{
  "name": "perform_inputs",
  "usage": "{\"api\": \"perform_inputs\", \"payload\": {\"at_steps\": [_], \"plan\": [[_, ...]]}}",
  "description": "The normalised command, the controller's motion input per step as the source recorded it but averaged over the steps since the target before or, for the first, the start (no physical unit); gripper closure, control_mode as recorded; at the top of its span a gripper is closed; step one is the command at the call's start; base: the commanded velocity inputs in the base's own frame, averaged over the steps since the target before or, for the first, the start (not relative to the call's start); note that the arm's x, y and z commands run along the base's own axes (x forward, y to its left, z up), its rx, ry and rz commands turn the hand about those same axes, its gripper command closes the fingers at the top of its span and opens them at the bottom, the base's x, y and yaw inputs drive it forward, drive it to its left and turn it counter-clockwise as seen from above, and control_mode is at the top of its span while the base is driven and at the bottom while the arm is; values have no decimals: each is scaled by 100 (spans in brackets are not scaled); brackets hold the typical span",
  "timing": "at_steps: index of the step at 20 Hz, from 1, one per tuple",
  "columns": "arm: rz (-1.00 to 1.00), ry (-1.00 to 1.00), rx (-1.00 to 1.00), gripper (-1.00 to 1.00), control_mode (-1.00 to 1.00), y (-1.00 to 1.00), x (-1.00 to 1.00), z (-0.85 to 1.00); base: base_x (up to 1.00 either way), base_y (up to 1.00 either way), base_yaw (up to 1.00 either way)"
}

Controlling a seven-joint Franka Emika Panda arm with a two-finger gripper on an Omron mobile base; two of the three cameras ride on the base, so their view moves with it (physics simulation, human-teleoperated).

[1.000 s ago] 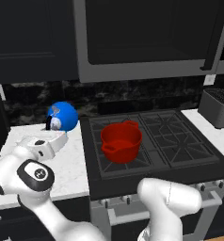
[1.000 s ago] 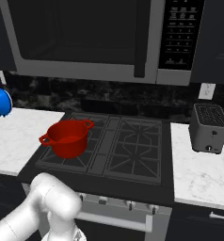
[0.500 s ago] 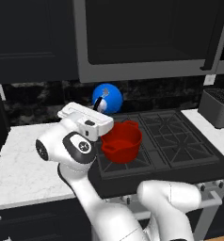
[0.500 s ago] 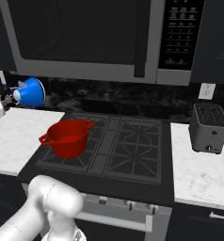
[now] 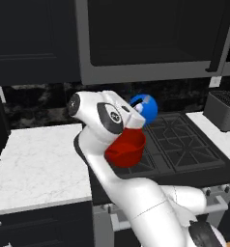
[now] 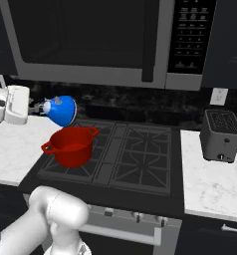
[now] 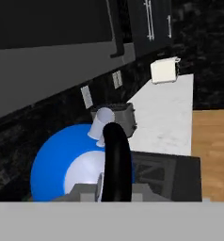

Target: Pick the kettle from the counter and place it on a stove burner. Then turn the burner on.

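- The end effector [image 6: 35, 107] grips the blue kettle [image 6: 61, 110] by its black handle [image 7: 116, 162] and holds it in the air.
- The kettle hangs above the back left part of the dark cooktop, just behind and above the red pot [image 6: 70, 146].
- The red pot sits on the front left stove burner [image 6: 65, 165].
- White marble counter [image 5: 35, 164] lies to the left of the cooktop.
- A grey toaster [image 6: 221, 135] stands on the counter to the right.

No legible txt; microwave panel [image 6: 188, 37] markings too small/blurred.
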Motion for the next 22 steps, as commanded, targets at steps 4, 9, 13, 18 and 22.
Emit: {"api": "perform_inputs", "payload": {"at_steps": [4,9,13,18,22], "plan": [[0,14,41,100,-100,-100,1,-62,0,0,0],[0,8,50,100,-100,-100,0,-20,0,0,0],[0,0,50,100,-100,-100,0,20,0,0,0],[8,0,33,100,-100,-100,7,4,0,0,0],[18,0,9,100,-100,-100,23,-46,0,0,0]]}}
